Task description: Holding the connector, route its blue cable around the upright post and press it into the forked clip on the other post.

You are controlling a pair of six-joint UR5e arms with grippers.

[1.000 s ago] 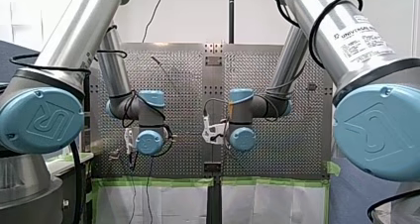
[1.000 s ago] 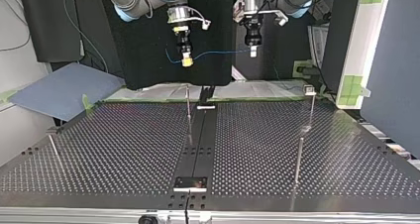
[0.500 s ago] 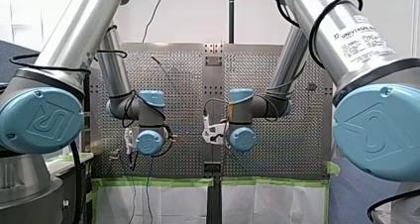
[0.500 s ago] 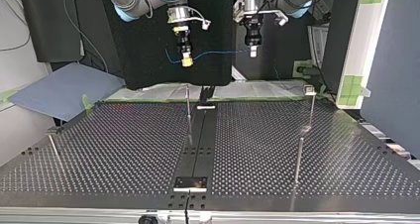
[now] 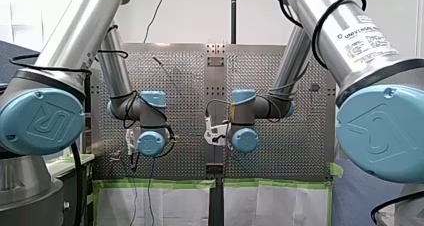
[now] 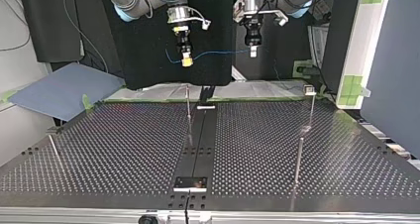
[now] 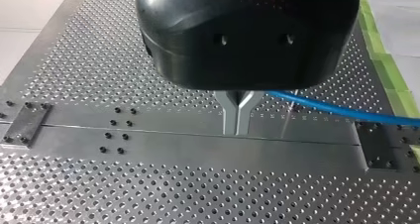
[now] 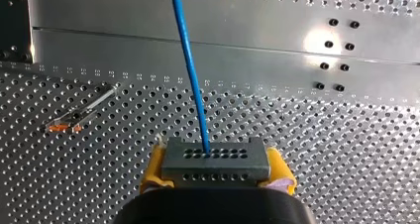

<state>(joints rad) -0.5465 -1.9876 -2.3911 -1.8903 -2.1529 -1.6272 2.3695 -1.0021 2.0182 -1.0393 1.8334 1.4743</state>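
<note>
- My right claw is clenched on the grey connector, with its yellow pads pressing on either side.
- The blue cable leaves the connector's face and spans through the air to my left claw, whose metal fingers are pinched together on it.
- Both claws hang well above the counter, near its edge by the arms' bases.
- A thin upright post stands near the middle of that edge.
- Another post, with a small head, stands toward the corner at the top view's right.
- The cable touches neither post.
</note>
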